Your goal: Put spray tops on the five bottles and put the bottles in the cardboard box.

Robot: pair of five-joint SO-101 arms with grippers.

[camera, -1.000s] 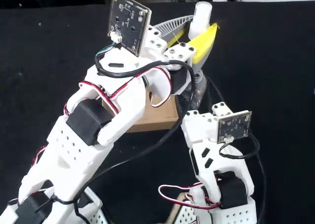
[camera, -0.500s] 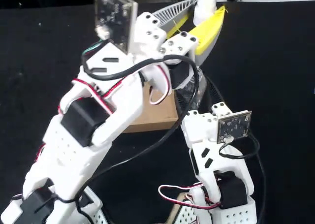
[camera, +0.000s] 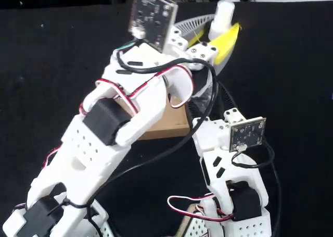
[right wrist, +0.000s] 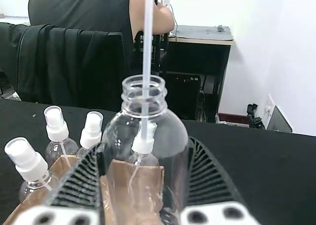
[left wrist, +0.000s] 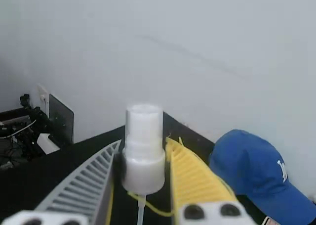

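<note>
Behind the open bottle [right wrist: 168, 131] — capped bottles [right wrist: 58, 136] stand (inside the cardboard box [camera: 166, 125]).

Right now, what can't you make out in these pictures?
High view: most of the box, hidden under the left arm.
Right wrist view: base of the bottle, cut off by the edge; the box's inside, hidden behind the bottle.
Left wrist view: tube end of the spray top, cut off by the edge.
</note>
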